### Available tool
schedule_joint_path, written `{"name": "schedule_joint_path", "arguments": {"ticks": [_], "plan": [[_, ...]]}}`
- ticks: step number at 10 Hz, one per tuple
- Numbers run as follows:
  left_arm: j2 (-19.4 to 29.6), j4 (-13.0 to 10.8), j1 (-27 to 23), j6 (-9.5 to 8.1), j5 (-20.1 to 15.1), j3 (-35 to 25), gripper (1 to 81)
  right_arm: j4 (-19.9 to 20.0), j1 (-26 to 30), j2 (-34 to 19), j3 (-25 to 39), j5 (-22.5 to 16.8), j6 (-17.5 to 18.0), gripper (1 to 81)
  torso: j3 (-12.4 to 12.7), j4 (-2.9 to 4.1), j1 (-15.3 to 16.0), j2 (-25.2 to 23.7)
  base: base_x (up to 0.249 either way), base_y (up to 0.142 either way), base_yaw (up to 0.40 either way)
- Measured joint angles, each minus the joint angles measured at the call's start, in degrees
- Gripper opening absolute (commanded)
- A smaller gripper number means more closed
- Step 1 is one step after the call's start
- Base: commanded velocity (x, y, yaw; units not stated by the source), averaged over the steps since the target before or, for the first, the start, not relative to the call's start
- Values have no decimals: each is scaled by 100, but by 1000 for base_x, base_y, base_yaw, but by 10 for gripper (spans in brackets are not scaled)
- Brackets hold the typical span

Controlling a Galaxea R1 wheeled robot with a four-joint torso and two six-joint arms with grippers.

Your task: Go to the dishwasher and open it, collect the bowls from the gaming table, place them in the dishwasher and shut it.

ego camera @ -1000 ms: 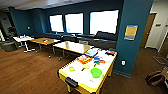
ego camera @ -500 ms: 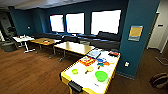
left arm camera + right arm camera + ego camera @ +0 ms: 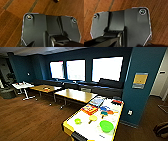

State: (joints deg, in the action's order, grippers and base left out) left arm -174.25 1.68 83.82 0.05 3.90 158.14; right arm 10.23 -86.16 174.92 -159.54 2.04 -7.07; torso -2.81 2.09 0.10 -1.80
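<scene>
1. The room is dark blue-walled with three bright windows and a wooden floor; a long dark sofa runs under the windows.
2. Wooden-topped desks stand between the sofa and the gaming bench, which is white-topped with a yellow edge and lies in the lower middle of the head view.
3. On that bench, toward its far end, lie colourful board games and a flat box.
4. The wide green bowl sits on the near part of the bench by its right edge; it looks empty, though the view is too blurred to be sure.
5. The small lime bowl sits near the bench's left edge, well apart from the wide one, with a yellow round paddle between them.
6. Both wrist views look down at the wooden floor past each arm's dark plate. I cannot tell whether either claw is wide or narrow, nor how the bowls lie relative to them.
</scene>
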Motion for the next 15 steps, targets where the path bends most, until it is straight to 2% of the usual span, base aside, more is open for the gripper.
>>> {"name": "schedule_joint_path", "arguments": {"ticks": [15], "plan": [[-1, 0, 0, -2, 0, 7, 811, 0, -2, 11, 2, -4, 0, 811, 0, 0, 0, 0, 117, 135, 0]]}}
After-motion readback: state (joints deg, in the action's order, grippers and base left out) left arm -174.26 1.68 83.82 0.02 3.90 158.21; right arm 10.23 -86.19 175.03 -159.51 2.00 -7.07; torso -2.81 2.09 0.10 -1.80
